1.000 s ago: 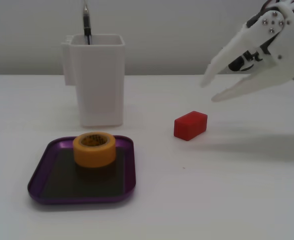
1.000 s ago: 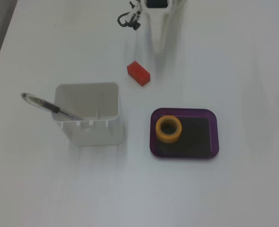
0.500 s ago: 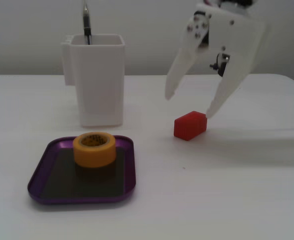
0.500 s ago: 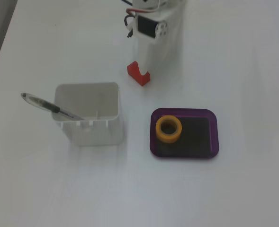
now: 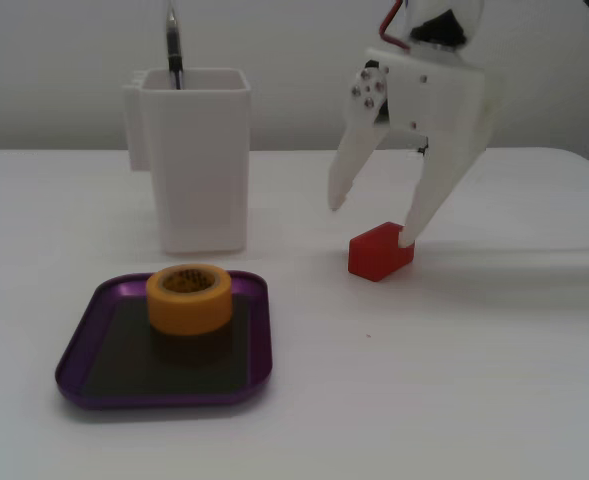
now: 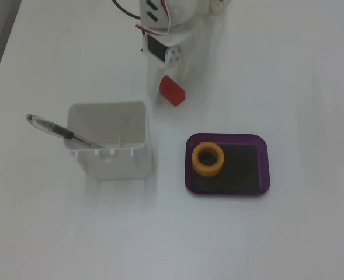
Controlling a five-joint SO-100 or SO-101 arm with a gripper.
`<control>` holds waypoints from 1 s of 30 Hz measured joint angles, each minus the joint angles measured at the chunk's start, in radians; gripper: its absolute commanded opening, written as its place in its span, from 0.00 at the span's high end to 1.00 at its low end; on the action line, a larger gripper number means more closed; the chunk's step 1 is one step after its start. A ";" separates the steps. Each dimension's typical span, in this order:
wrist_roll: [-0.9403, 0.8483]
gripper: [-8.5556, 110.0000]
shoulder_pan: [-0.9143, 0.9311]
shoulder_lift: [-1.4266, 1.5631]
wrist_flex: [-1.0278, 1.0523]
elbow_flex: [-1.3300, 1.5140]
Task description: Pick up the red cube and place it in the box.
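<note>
Starting at the left of a fixed view, the tall white container [image 5: 196, 160] stands upright on the white table [image 5: 454, 380], a dark pen [image 5: 174, 45] poking out of its top. Just below it, lower left of the frame, sits the box [image 5: 89, 345], a shallow purple tray with a dark bottom, and a yellow-orange tape roll [image 5: 188, 297] lies flat inside it toward the far rim. Moving right, centre of the frame, the red cube [image 5: 379, 250] rests on the table, well apart from the box. Above it, upper right, the white gripper [image 5: 372, 222] hangs down with its 2 fingers spread apart; the right finger's tip [image 5: 407, 238] is touching or just beside the cube's right top edge, while the left tip hangs clear of the block.

In the other fixed view, seen from above, the pen [image 6: 61, 133] leans out over the left rim of the container [image 6: 108, 143] at centre left. Top centre, the cube [image 6: 172, 90] lies right against the arm's white body [image 6: 172, 41]; whether a finger touches it here, cannot tell. The box [image 6: 264, 175] sits at centre right, the tape roll [image 6: 195, 163] in its left half
</note>
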 measured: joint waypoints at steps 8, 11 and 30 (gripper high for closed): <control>-0.003 0.73 0.012 -0.109 -0.123 0.067; -0.003 0.83 0.012 -0.129 -0.135 0.066; -0.252 0.93 -0.275 0.345 0.025 0.055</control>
